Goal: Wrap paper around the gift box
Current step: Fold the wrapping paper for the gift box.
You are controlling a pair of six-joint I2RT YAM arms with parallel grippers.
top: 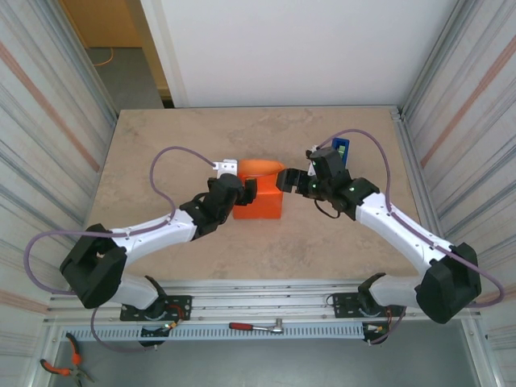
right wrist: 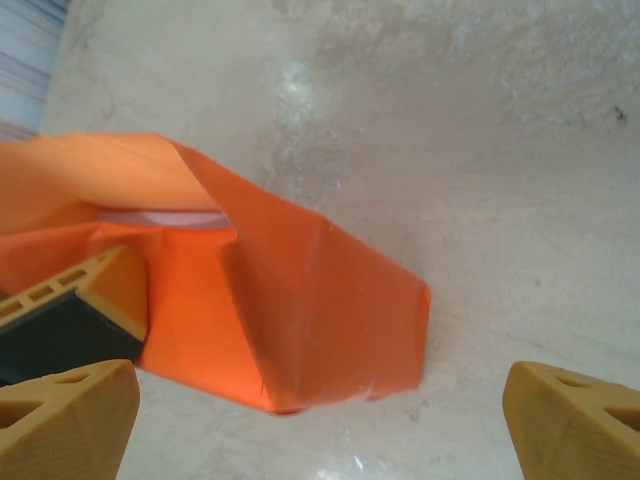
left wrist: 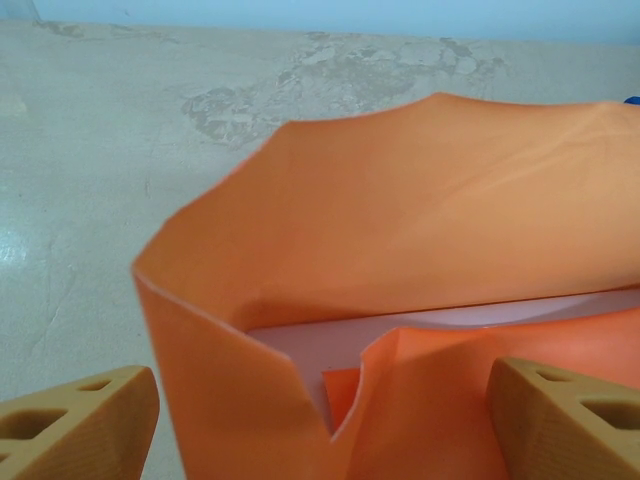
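- The paper: lies near the middle of the surface, bright orange, folded into a blocky parcel between the two arms.
- The gift box: sits inside the paper. Shows as a pale pinkish strip through the parcel's open end in the left wrist view, and as a thin pale sliver under a lifted flap in the right wrist view. Too little exposed to make out any pattern.
- Far flap of the paper: stands up and arches over the box in the left wrist view. Near flap: lies lower, with a V-shaped notch in its edge.
- End of the parcel toward the right arm: folded shut in slanted faces, with its bottom edge resting on the surface.
- The left gripper: stands wide, one prong on each side of the open end, close against the paper. Cannot tell whether either one presses it.
- One finger of the left gripper: lies against the parcel's side in the right wrist view.
- The right gripper: stands wide, holds nothing, hovers just short of the folded end, both prongs apart from the paper.
- Blue tape dispenser: stands at the far right behind the right wrist, apart from the parcel.
- Ratchet wrench: lies on the metal frame below the arm bases.
- Pliers: lie at the bottom-left corner of the top view.
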